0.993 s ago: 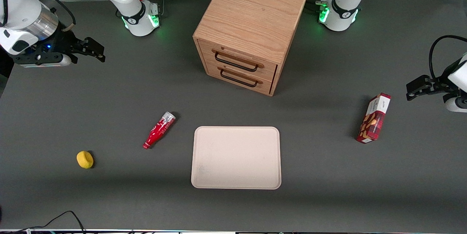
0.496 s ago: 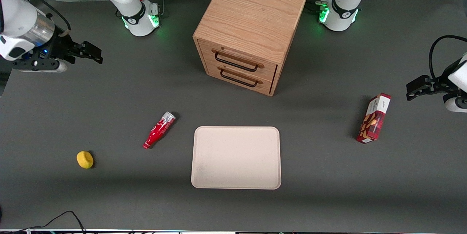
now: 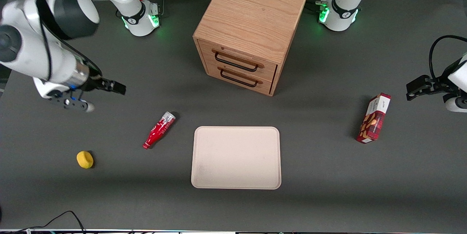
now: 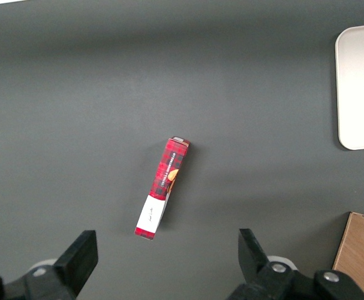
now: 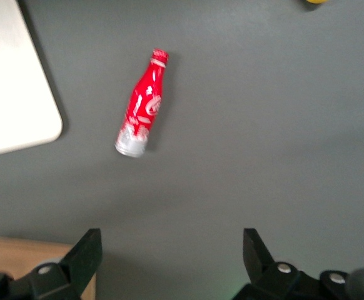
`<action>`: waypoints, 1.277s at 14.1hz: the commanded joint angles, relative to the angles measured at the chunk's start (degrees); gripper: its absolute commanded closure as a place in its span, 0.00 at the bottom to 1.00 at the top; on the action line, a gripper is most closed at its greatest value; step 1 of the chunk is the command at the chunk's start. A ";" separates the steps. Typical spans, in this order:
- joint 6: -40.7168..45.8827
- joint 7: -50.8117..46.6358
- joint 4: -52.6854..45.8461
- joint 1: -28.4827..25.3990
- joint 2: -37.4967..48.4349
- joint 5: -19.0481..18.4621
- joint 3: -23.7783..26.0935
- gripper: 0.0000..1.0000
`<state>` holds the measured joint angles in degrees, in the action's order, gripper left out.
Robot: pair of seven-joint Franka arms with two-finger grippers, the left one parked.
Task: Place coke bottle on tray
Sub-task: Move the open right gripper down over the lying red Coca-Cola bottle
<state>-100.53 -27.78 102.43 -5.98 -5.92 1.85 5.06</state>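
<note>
One container matters to you, the tray [image 3: 236, 157], and it holds nothing; its beige floor is bare. Your coke bottle [image 3: 159, 130] lies on its side on the bench [image 3: 328, 190], just beside the tray toward the working arm's end, cap nearer the front camera. Your tool [image 3: 118, 88] hangs above the bench, farther from the camera than the bottle, fingers [image 5: 82, 256] spread wide, gripping nothing.

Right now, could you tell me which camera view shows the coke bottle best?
The right wrist view: the coke bottle lies large and unobstructed, lettering visible, beyond the open claw. The front view shows it small beside the tray. The left wrist view misses it.
</note>
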 commanded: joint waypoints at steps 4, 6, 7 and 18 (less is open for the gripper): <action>-14.85 -13.70 3.38 -0.35 -8.31 -0.89 1.70 0.00; -18.63 -13.71 3.82 -0.43 -11.03 -0.97 1.70 0.00; -20.74 -13.79 3.91 -0.52 -12.52 -1.32 1.79 0.00; -36.84 -25.48 7.78 -2.02 -22.20 -8.62 2.67 0.00</action>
<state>-135.91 -50.54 110.22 -7.68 -27.34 -4.61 7.81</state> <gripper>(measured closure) 0.000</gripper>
